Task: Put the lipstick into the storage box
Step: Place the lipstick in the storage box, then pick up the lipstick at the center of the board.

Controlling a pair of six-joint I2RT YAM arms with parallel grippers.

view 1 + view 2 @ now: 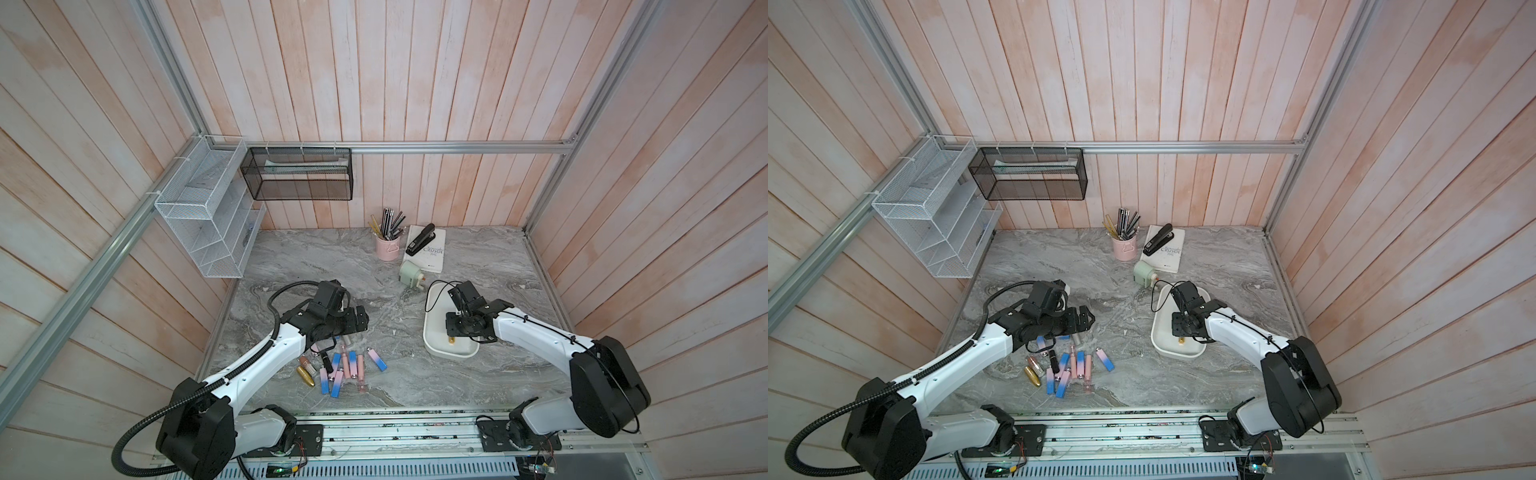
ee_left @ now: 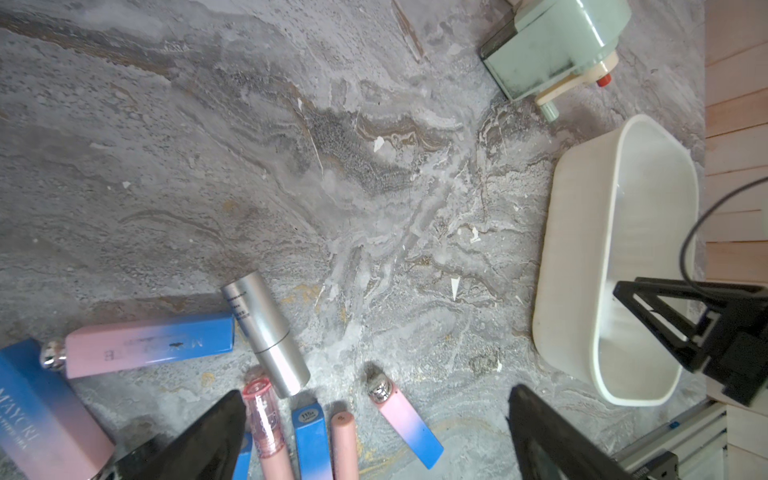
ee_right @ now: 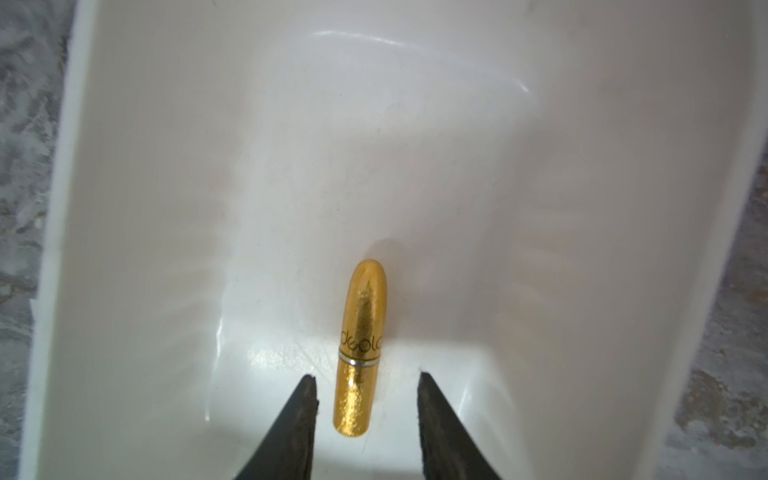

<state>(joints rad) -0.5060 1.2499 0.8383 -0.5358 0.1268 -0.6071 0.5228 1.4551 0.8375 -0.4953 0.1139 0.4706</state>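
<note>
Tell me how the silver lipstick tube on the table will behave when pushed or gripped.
The silver tube is round and lies on its side, so a sideways push would likely roll it. Its smooth metallic shell looks rigid but probably slippery.

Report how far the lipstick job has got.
Done: one gold lipstick lies on the floor of the storage box. In hand: nothing. The right hand hangs open over that lipstick without touching it, and the left hand is open and empty. Left: the pile of lipsticks below the left hand, on the marble table, outside the box.
</note>
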